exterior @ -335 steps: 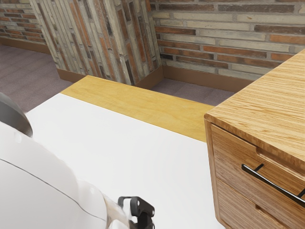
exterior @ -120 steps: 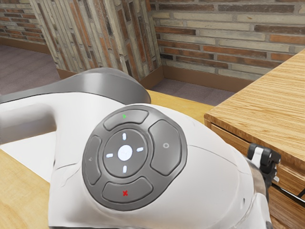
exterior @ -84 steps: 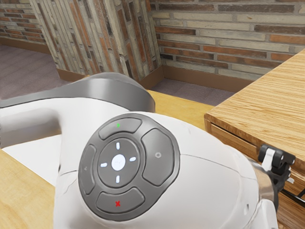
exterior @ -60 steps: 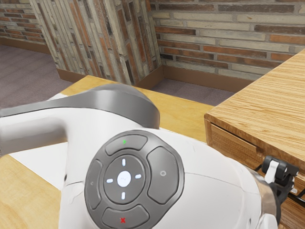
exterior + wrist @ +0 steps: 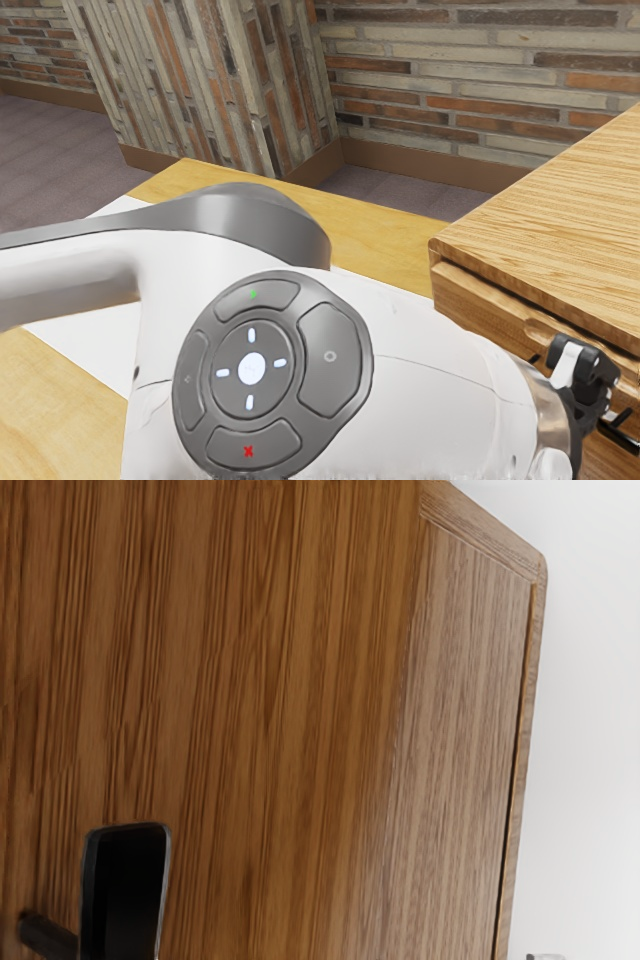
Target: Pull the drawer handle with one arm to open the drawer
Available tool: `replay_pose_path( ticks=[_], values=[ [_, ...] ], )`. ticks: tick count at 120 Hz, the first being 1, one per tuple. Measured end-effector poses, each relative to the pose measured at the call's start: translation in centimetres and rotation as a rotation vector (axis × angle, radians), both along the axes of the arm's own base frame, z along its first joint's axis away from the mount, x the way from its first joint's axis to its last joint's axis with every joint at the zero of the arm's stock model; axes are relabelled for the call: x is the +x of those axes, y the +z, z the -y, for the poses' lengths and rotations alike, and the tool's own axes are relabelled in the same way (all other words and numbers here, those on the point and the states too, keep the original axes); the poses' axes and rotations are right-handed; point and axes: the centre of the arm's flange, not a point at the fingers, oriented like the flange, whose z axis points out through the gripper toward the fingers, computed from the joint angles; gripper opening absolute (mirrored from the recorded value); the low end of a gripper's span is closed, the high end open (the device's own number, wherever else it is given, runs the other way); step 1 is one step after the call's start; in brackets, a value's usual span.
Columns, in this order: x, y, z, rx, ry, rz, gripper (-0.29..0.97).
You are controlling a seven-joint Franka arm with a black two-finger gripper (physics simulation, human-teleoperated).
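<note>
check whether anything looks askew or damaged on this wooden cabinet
Only the top drawer juts slightly forward of the cabinet front, which fits the opening task. No damage, spills or tilt stand out.

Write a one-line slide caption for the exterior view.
White arm with its gripper at the top drawer, which sits slightly out of the wooden cabinet.

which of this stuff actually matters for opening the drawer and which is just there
For the job:
- drawer, its front standing slightly out
- black handle
- hand, at the drawer front

Just there:
- cabinet top
- white sheet on the table
- wooden table
- brick wall
</note>
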Motion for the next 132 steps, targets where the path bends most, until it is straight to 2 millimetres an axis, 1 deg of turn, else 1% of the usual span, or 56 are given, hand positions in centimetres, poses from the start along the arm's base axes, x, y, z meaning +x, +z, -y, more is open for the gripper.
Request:
replay_pose_path(
  ticks=[12,22,40,56,66,86,95,110,115,119,126,132],
  values=[
    [-0.1,0.6,-0.2,-0.012,0.0,0.002,0.45],
    [0.0,1.2,-0.8,-0.026,0.008,0.0,0.4],
    [0.7,1.4,-1.9,-0.04,0.032,-0.02,0.36],
    [0.7,1.3,-2.0,-0.045,0.038,-0.034,0.35],
    [0.6,1.4,-2.0,-0.05,0.039,-0.043,0.32],
    [0.1,1.8,-2.1,-0.07,0.038,-0.062,0.24],
    [-0.7,2.2,-1.9,-0.082,0.03,-0.076,0.2],
    [-1.5,1.8,-2.1,-0.09,0.028,-0.114,0.24],
    [-2.0,1.6,-2.3,-0.092,0.024,-0.128,0.33],
    [-2.1,1.6,-2.7,-0.095,0.026,-0.135,0.27],
    [-2.4,1.7,-3.1,-0.098,0.028,-0.143,0.24],
    [-2.7,1.9,-3.3,-0.102,0.027,-0.148,0.18]
  ],
)
